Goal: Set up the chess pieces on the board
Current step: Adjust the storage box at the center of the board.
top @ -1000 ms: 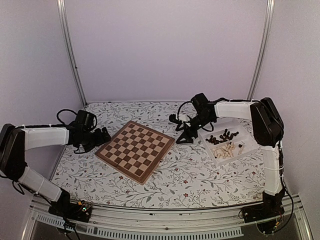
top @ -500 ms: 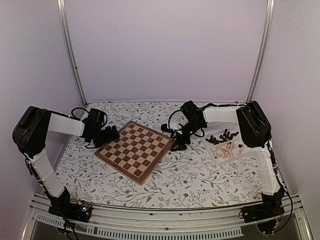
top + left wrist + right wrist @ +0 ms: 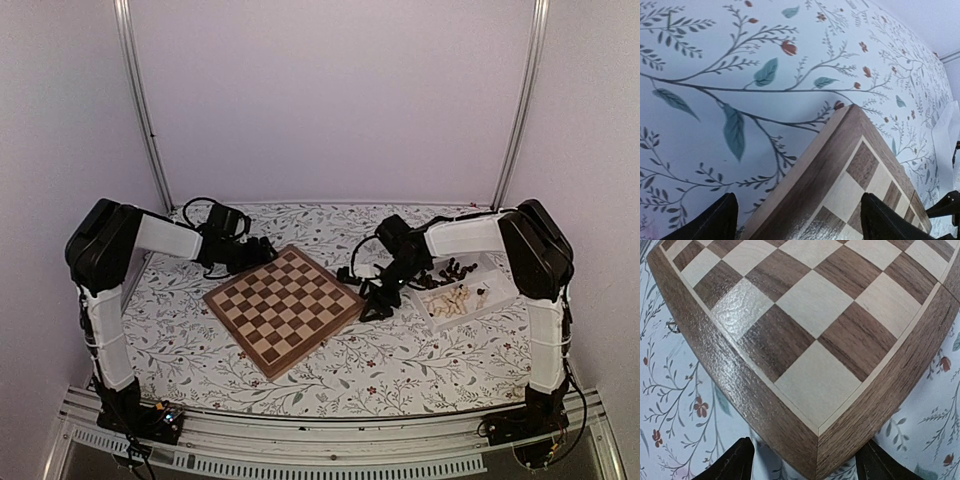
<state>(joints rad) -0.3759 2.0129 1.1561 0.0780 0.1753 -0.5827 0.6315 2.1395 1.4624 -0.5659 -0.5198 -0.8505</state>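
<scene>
Board (image 3: 285,310) lies bare on the surface (image 3: 400,370); its positioning is judged in hand. Left jaws and right jaws are spread wide, empty, straddling opposite corners. Chess pieces (image 3: 455,300) are held in tray (image 3: 497,283); a first pick is called for.

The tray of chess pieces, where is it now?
In the top view, the white tray sits on the right side of the table, just right of the right gripper at the right corner of the board.
</scene>
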